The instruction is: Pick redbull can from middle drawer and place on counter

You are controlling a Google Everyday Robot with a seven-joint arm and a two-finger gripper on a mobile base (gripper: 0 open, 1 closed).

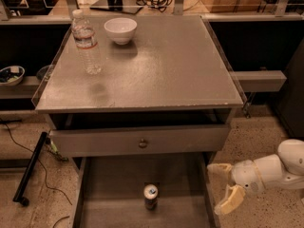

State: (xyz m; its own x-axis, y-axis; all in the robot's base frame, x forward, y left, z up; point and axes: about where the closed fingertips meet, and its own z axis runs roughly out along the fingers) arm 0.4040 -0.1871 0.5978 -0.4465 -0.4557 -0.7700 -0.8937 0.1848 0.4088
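The redbull can (150, 196) stands upright on the floor of the pulled-out middle drawer (109, 194), near the drawer's centre, its silver top facing up. My gripper (223, 186) hangs at the lower right, just outside the drawer's right wall and to the right of the can, at about the can's height. Its two pale fingers are spread apart with nothing between them. The counter (161, 65) is the grey square top above the drawers.
On the counter's back left stand a clear water bottle (86, 42) and a white bowl (120, 30). The top drawer with a round knob (142, 143) juts out slightly over the middle drawer's rear. A black pole (31, 167) and cables lie on the floor at left.
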